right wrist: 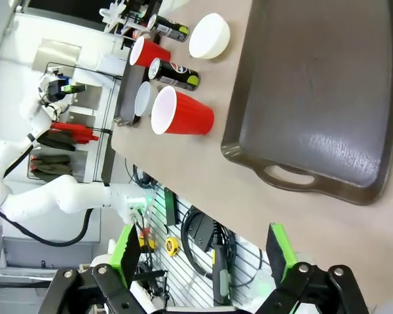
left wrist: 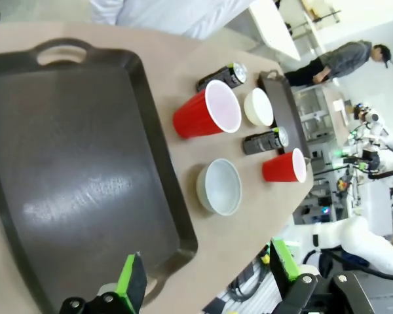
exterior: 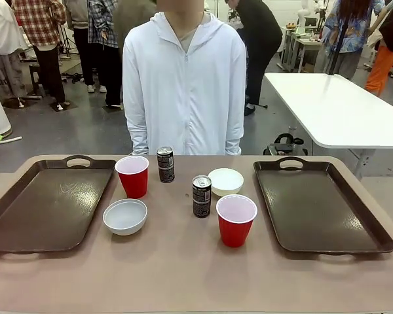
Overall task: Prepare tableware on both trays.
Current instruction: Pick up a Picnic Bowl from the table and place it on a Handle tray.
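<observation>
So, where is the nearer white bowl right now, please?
Front view: the bowl sits beside the left tray, just nearside of a red cup.

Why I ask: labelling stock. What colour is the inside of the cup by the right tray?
Pale whitish pink; the red cup shows best in front view.

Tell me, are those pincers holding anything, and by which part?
Nothing is held. The left pincer and the right pincer both stand open and empty.

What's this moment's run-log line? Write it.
placed: nothing | left tray: bare | right tray: bare | cups, bowls, cans: on table between trays | left jaws: open | right jaws: open
</observation>
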{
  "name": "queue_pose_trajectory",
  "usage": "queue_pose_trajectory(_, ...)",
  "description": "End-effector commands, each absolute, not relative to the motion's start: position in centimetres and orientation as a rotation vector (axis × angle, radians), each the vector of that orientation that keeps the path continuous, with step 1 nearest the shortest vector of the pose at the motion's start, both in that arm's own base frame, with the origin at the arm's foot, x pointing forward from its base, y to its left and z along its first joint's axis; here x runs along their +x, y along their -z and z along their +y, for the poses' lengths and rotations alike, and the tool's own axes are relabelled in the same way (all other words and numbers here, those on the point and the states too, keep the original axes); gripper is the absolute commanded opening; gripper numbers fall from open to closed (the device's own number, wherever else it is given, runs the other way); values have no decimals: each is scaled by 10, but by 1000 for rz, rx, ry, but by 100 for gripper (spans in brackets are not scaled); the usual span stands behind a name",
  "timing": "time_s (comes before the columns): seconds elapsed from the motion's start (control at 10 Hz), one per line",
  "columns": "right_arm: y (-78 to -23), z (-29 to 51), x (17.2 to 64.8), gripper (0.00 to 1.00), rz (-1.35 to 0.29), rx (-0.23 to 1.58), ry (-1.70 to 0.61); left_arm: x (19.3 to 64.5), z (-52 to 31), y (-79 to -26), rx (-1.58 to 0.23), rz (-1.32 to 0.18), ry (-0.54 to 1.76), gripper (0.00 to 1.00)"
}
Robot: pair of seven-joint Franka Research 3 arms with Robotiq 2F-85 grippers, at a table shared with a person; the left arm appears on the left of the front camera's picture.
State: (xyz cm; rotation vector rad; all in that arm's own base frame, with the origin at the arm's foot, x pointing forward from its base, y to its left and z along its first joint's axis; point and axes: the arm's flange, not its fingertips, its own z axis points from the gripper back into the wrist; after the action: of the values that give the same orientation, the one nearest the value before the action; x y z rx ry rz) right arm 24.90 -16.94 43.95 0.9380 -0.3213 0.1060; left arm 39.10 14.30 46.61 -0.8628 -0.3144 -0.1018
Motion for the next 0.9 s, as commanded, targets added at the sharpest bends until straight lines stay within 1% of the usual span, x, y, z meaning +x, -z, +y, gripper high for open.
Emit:
queue_pose_trajectory(0.0, -440, -173, 246, 100, -294, 898, -131, 379, 121, -479, -857, -340, 75, 100)
queue_pose_trajectory(0.1, -443, -171, 246, 100, -290, 881, -129, 376, 119, -481, -823, -362, 26, 100)
queue_pose_trajectory(0.5, -449, -165, 249, 100, -270, 852, -126, 372, 115, -487, -804, -385, -6, 100)
queue_pose_trajectory(0.7, -450, -164, 250, 100, -265, 849, -123, 372, 120, -489, -752, -393, -18, 100)
queue_pose_trajectory(0.8, -450, -162, 251, 100, -271, 842, -136, 370, 127, -490, -685, -395, -7, 100)
